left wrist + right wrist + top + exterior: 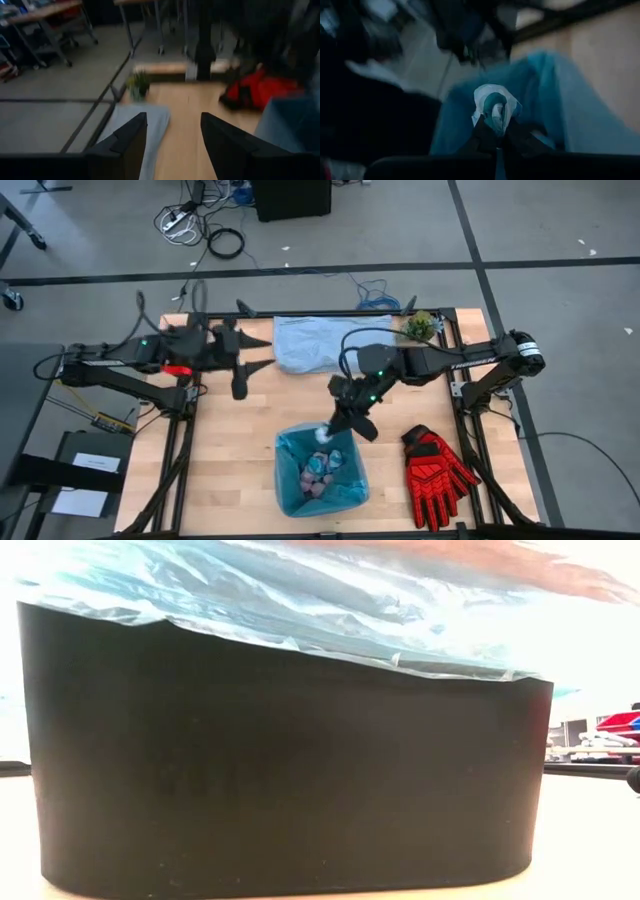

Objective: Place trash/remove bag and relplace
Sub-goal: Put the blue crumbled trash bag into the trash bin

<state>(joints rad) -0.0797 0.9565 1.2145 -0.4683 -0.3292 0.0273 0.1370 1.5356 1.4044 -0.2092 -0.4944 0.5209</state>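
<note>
High view, right arm: we see the right gripper (335,430) at the lower centre of the frame, over the upper rim of the bin (322,502), its fingers clamped on a pale paper wad (324,434).
High view, trash: several pink, blue and white wads (322,473) already lie inside the bag (290,450), the bright cyan liner fitted in the bin near the bottom edge of the frame.
High view, left arm: the left gripper (262,353) is moving over the upper left of the counter (240,460), fingers apart and holding nothing, just beside the paler grey-blue bag (305,345).
High view, other things: a red glove (435,473) lies at the lower right and a small green plant (419,327) stands at the upper right.
Low view: the black bin wall (280,760) fills the frame, with the cyan liner (300,610) folded over its rim along the top.
Left wrist view: the two dark fingers (125,145) stand apart over bare wood, with the plant (138,86) beyond them.
Right wrist view: the fingers are together on the wad (495,110), with cyan plastic behind it.
Step in hand: we judge this the trash-filling stage, with one wad carried to the bin.
Next move: it calls for bringing the wad clear inside the rim and parting the fingers to drop it; lifting out the liner comes later.
</note>
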